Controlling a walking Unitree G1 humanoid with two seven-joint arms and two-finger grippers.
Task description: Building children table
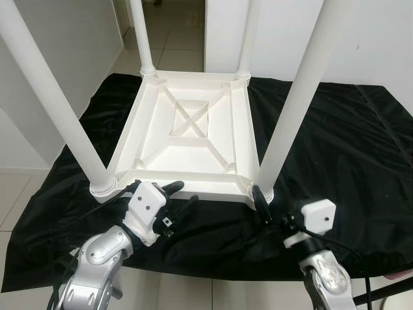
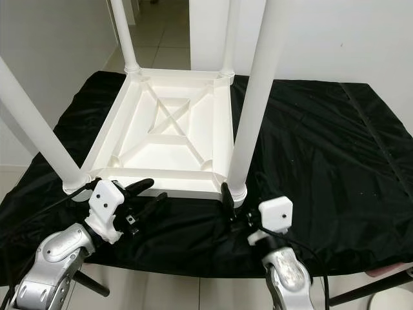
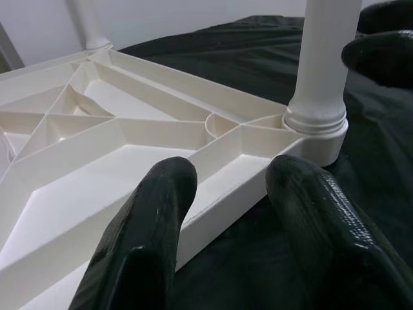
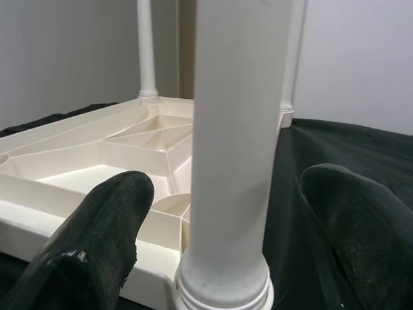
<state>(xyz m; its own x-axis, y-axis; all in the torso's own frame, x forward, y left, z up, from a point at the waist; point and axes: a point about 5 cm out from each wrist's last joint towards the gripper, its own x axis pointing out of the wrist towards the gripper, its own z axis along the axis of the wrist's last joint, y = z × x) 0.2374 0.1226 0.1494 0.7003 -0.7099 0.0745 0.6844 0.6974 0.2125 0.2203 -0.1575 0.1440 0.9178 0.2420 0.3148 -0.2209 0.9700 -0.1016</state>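
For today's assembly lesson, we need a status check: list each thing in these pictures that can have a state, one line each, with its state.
Table: upside down on the cloth, all four legs fitted and standing up.
Near right leg: seated in its corner socket, upright.
Cloth: spread flat under the table, lightly wrinkled.
Left tool: open, fingers straddling the table's near rim.
Right tool: open, fingers either side of the near right leg's base.
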